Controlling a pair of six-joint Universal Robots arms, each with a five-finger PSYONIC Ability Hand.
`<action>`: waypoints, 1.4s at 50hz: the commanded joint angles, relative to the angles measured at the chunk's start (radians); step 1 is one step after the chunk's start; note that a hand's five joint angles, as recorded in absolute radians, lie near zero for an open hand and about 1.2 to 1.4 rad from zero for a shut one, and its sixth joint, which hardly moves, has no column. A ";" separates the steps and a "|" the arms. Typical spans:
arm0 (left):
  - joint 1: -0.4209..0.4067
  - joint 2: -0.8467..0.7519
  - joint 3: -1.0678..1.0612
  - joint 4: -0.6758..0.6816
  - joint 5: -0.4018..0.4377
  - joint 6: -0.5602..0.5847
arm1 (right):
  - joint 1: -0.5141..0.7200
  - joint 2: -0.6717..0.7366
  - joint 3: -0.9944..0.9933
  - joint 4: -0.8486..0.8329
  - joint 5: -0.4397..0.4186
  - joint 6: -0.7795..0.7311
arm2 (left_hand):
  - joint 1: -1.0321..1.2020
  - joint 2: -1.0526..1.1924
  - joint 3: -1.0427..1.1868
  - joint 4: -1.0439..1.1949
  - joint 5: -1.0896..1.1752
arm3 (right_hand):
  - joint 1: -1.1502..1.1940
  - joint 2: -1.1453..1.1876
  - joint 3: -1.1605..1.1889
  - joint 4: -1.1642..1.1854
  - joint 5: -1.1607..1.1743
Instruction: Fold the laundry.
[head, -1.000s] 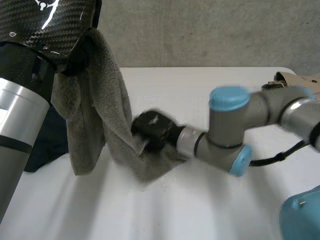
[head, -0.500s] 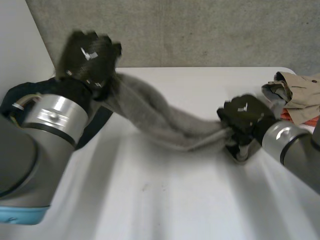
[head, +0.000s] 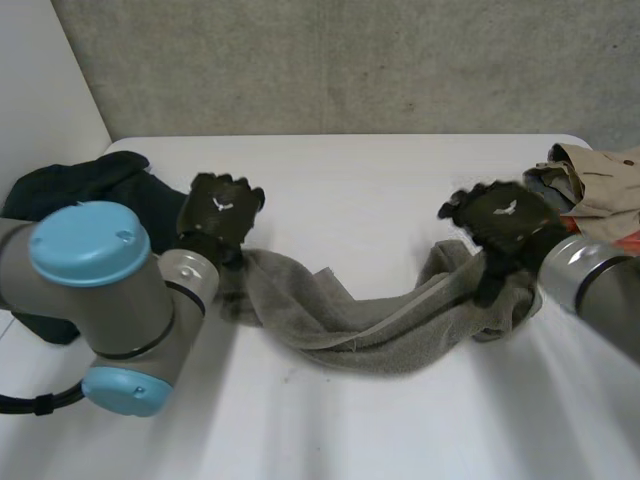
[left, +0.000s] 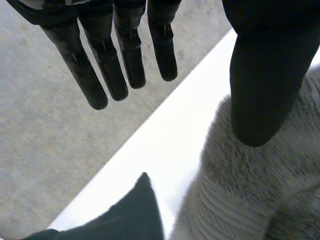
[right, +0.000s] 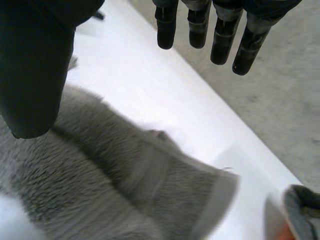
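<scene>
One grey towel (head: 370, 325) lies between left hand (head: 218, 212) and right hand (head: 497, 222), fingers (left: 107, 65) straight.

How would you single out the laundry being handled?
On the white table, between the left hand and right hand, lies a grey towel. It is the fluffy, rumpled strip in the middle, unlike the dark garment at left and the beige clothes at right.

A white surface (head: 340, 180) runs back to a rough grey concrete wall (head: 350, 60), mottled and flecked with small pits. The surface's far right corner is rounded. At the left a plain white panel (head: 40, 90) slants up beside the concrete. Soft, even light falls across the white top
</scene>
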 joint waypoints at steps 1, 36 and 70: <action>0.011 0.157 -0.069 -0.020 0.006 0.004 | -0.067 -0.054 -0.131 0.244 -0.015 0.010 | 0.015 0.004 0.000 0.011 0.015 | -0.029 -0.048 -0.041 -0.063 -0.068; 0.339 0.136 -0.297 -0.149 0.343 -0.117 | -0.173 0.424 -0.424 0.188 -0.103 -0.270 | 0.059 0.048 0.044 0.055 0.059 | 0.503 0.484 0.490 0.469 0.463; 0.301 -0.113 -0.077 0.066 0.338 -0.112 | -0.150 0.260 -0.211 0.128 -0.098 -0.192 | 0.041 0.031 0.026 0.037 0.042 | 1.193 1.174 1.180 1.159 1.153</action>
